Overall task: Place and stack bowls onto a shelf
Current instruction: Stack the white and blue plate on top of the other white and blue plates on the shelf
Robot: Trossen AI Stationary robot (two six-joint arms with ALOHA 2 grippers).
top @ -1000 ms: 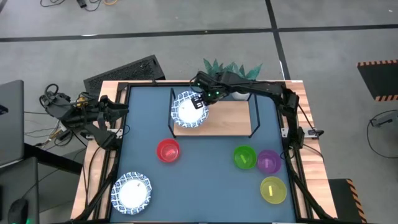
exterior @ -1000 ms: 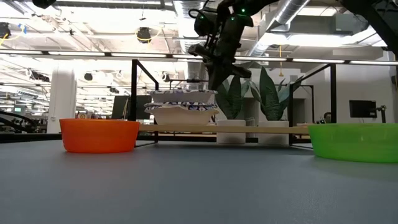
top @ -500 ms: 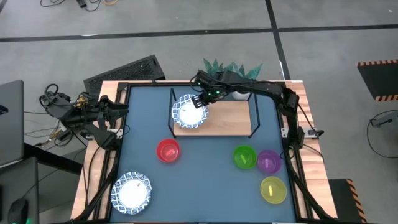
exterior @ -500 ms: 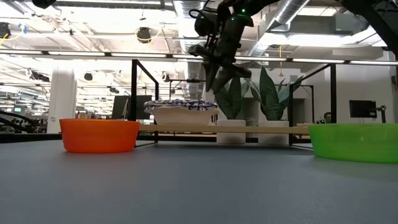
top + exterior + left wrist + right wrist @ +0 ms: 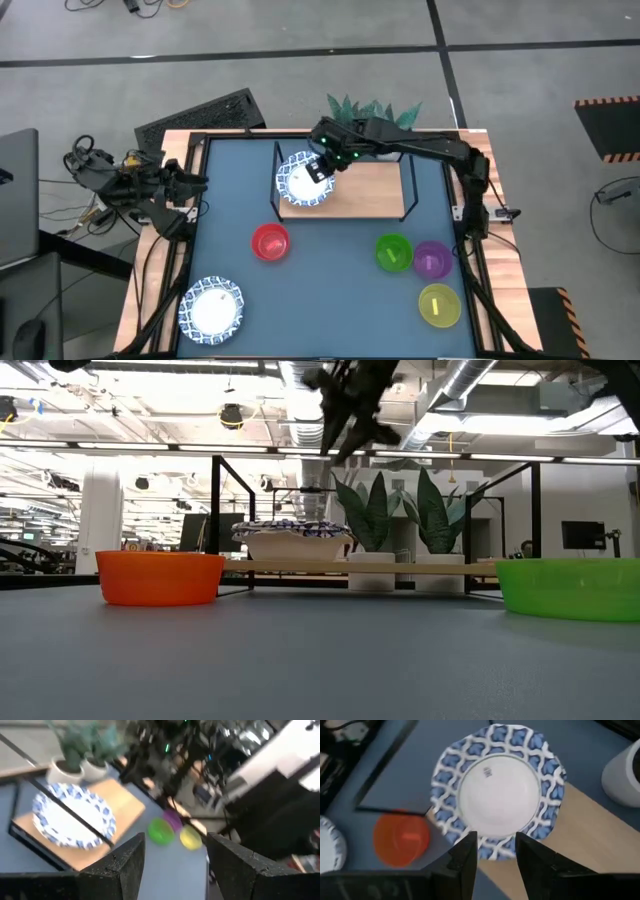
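Two patterned bowls sit stacked on my shelf (image 5: 375,190); right gripper (image 5: 322,172) hovers above, fingers parted, empty, clearing the stack.

Two blue-rimmed white bowls sit on the shelf (image 5: 119,810) (green (image 5: 160,830), purple (image 5: 173,819), yellow (image 5: 190,838) bowls beyond).
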